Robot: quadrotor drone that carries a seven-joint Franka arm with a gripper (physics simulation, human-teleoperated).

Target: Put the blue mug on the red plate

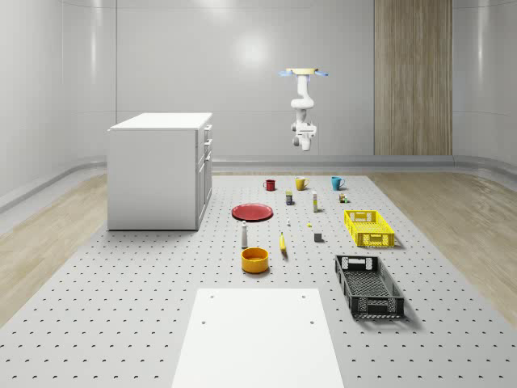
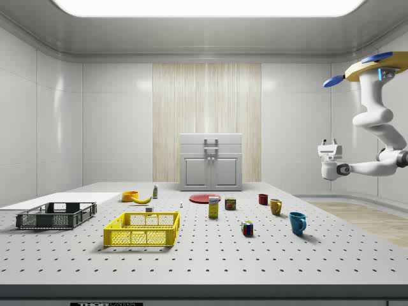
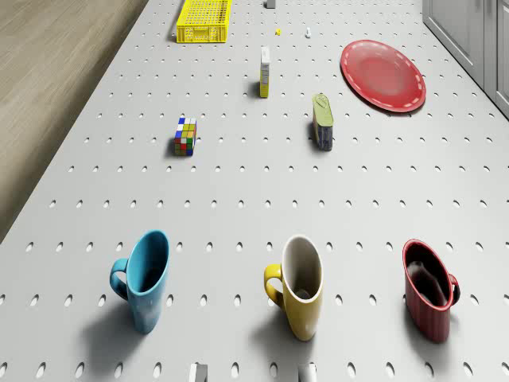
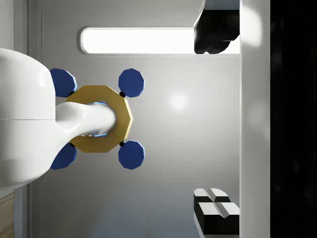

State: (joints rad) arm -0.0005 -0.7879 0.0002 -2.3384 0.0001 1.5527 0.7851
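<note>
Hovering high beyond the table's far edge, the drone (image 1: 304,73) hangs its arm with the gripper (image 2: 327,148) in mid-air, fingers spread wide, holding and touching nothing. The blue mug (image 1: 337,183) stands upright at the far right of the mug row, well apart from the red plate (image 1: 253,212).

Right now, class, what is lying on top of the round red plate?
The flat round red plate carries nothing on its visible face. The blue mug stands apart from it on the perforated table, beside the yellow mug.
</note>
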